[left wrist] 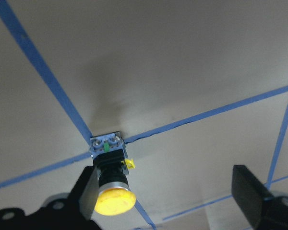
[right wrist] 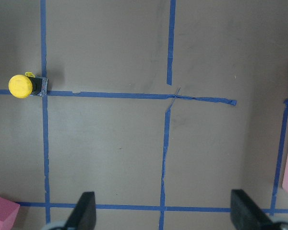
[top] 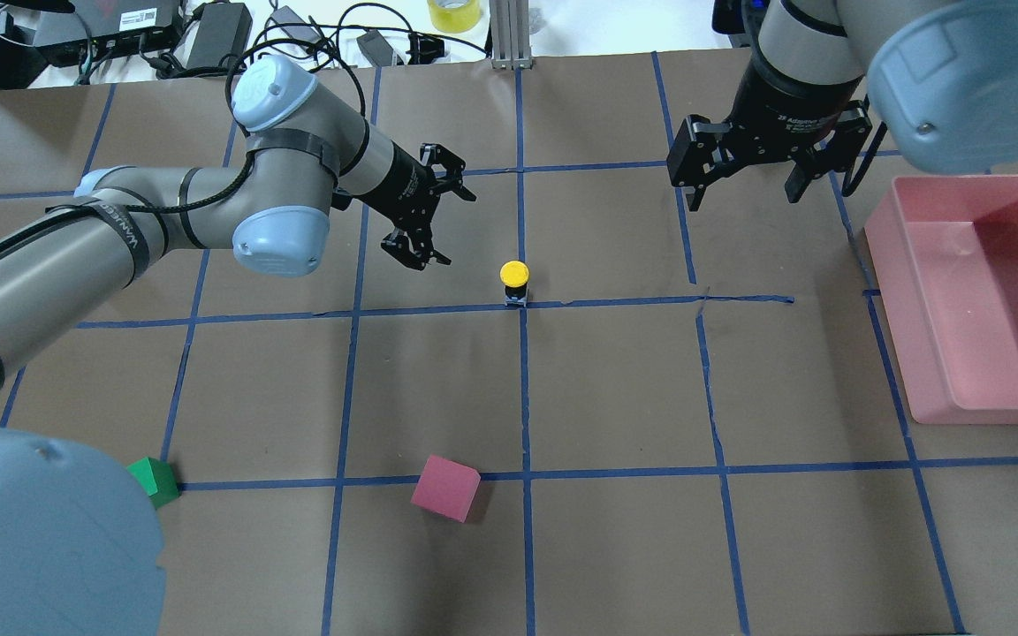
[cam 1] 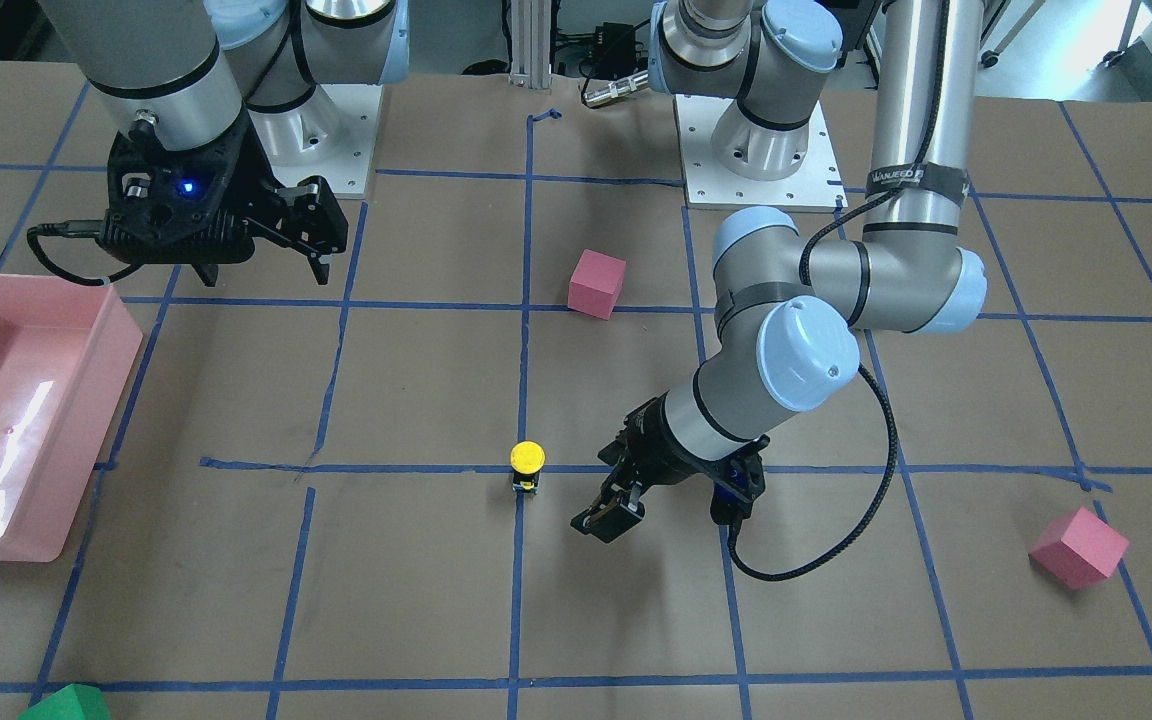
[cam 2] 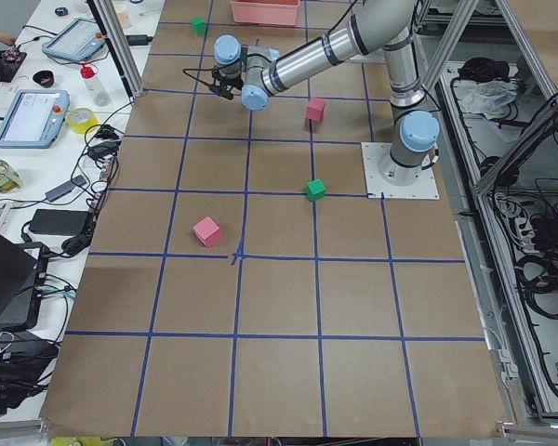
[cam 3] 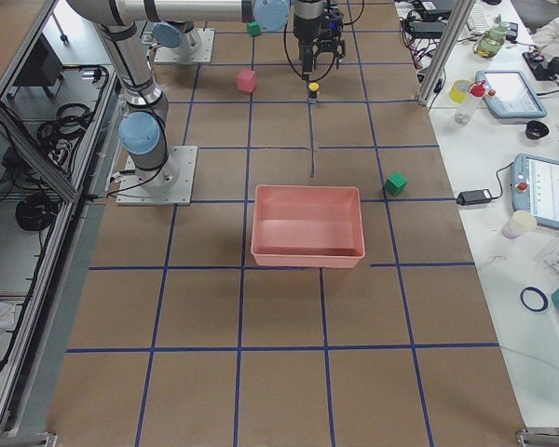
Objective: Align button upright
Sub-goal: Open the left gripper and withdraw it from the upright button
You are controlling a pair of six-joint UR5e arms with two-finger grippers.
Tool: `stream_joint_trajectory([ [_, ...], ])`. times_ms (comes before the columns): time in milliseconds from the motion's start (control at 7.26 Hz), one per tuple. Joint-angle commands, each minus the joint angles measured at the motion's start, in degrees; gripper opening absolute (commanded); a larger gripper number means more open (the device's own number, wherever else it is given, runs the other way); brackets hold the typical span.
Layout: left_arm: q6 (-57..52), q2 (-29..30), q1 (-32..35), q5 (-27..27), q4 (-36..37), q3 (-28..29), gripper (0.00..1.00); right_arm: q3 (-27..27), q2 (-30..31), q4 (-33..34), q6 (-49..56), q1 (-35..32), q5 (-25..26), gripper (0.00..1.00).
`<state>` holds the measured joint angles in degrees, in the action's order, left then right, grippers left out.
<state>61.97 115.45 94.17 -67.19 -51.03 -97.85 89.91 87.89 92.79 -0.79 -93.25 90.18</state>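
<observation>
1. Button (top: 514, 276) stood upright on the paper-covered table (top: 615, 397), yellow cap on top, at a crossing of blue tape lines.
2. Pink bin (cam 3: 307, 258) sat on the robot's right, well apart from the button.
3. Left gripper (top: 452, 225) hung near the button without touching it, fingers spread and grasping nothing.
4. Right gripper (top: 746, 199) hovered near the bin, likewise spread and empty.
5. Pink cube (top: 445, 488) and green cube (top: 154, 481) lay closer to the robot.
</observation>
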Motion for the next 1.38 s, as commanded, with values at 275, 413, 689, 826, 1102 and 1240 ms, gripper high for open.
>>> stream_joint_trajectory([
  [275,-54.29,-7.23,-0.04,-23.46,-9.05,2.47,1.00,0.00,0.00,0.37,0.08,-0.18,-0.27,1.00],
  [413,-58.59,-8.39,0.13,-27.86,-15.09,7.01,1.00,0.00,0.00,0.37,0.08,-0.18,-0.35,1.00],
  [689,-59.51,-10.40,0.22,-24.68,-33.60,19.30,1.00,0.00,0.00,0.37,0.08,-0.18,-0.53,1.00],
  [826,-59.69,-11.55,0.48,-23.43,-41.44,23.28,1.00,0.00,0.00,0.37,0.08,-0.18,-0.53,1.00],
  [1102,-59.86,-15.76,1.53,-23.33,-42.14,21.49,1.00,-0.26,0.00,2.12,0.00,-0.26,-1.23,1.00],
  [1240,-58.65,-17.69,1.71,-23.33,-41.52,19.82,1.00,-0.18,-0.35,3.18,0.00,-0.26,-1.23,1.00],
])
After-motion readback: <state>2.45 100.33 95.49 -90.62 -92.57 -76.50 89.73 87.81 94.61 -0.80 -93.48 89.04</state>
